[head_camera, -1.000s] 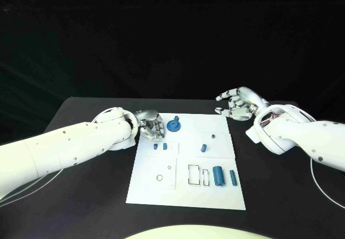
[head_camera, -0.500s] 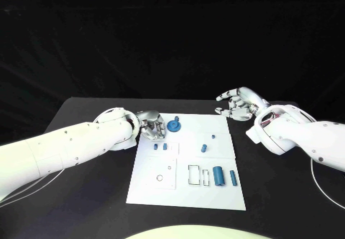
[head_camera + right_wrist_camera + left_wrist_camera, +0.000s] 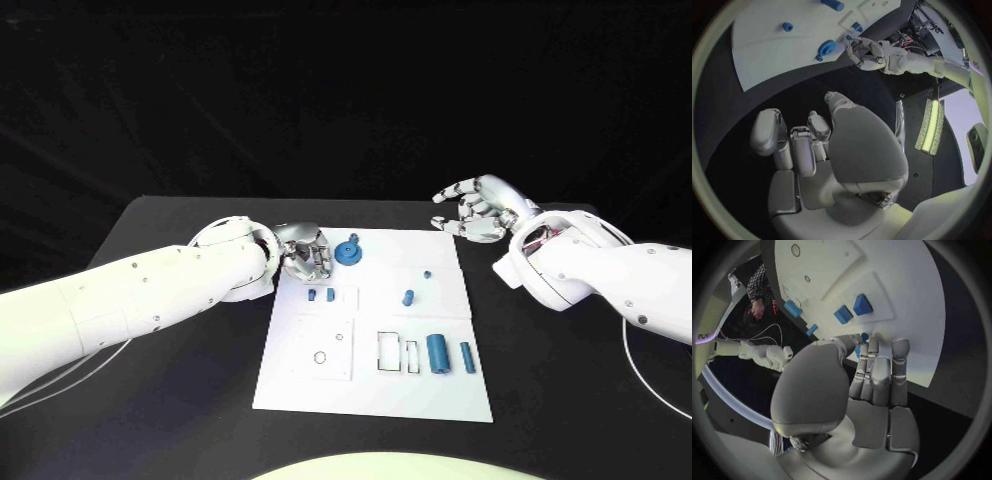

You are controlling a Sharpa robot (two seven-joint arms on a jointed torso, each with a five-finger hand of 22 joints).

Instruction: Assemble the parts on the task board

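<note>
- I see the task board (image 3: 310,385) lying flat in the middle of the black table (image 3: 173,400), its long side running away from me.
- My left hand (image 3: 304,253) sits at the board's far-left corner, fingers curled in close together. It is just beside the round blue part (image 3: 349,250), and I cannot tell whether a fingertip touches that part or holds anything.
- From the left wrist camera, the left hand's fingers (image 3: 879,375) lie side by side, pointing onto the board's edge, with a bit of blue showing right at their tips.
- My right hand (image 3: 476,209) is over the table beyond the board's far-right corner — off the board, fingers loosely curled and apart, holding nothing.
- Two small blue blocks (image 3: 320,294) stand side by side near the board's left edge, just nearer me than the left hand.
- Two small blue pegs (image 3: 410,296) sit to the right of the board's centre.
- Toward the near-right part — a thick blue cylinder (image 3: 437,353) and a thinner blue rod (image 3: 467,356) lie side by side, next to two empty rectangular slots (image 3: 391,351).
</note>
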